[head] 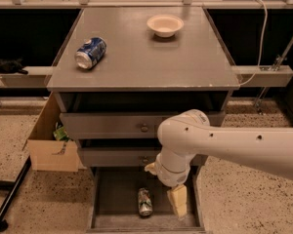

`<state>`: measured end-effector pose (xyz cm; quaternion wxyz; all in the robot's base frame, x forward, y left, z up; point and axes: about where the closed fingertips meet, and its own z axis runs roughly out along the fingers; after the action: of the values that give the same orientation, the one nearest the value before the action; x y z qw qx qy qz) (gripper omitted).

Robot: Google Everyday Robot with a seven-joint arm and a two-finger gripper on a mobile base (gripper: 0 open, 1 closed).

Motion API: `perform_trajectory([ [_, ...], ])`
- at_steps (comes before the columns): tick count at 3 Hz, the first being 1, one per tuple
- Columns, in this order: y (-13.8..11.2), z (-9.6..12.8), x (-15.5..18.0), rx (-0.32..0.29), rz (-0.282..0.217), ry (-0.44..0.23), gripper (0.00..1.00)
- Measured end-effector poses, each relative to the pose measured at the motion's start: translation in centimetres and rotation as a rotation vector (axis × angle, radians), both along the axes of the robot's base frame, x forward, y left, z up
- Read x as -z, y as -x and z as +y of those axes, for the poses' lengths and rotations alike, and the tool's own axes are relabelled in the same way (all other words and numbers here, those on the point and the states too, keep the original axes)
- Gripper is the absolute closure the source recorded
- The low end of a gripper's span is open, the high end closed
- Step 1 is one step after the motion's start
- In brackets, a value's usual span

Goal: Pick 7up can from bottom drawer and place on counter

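The 7up can [145, 201] lies on its side in the open bottom drawer [107, 199], roughly in the middle of the tray. My gripper [177, 201] hangs down inside the drawer just right of the can, a small gap away from it, under the bulky white arm [219, 147]. Nothing is visibly held. The counter [141, 62] is the broad grey top of the cabinet above.
A blue-and-white can [90, 52] lies on the counter's left side and a pale bowl [165, 25] stands at its back. Two shut knobbed drawers [117, 126] sit above the open one. An open cardboard box [51, 147] stands on the floor at the left.
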<state>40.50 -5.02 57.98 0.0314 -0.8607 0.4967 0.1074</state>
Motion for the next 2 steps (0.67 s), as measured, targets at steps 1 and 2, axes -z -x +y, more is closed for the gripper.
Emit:
perform_trajectory([
  [1, 1.1, 1.6, 0.6, -0.251, -0.006, 0.005, 0.0],
  [2, 2.0, 3.1, 1.5, -0.51, -0.011, 0.058, 0.0],
])
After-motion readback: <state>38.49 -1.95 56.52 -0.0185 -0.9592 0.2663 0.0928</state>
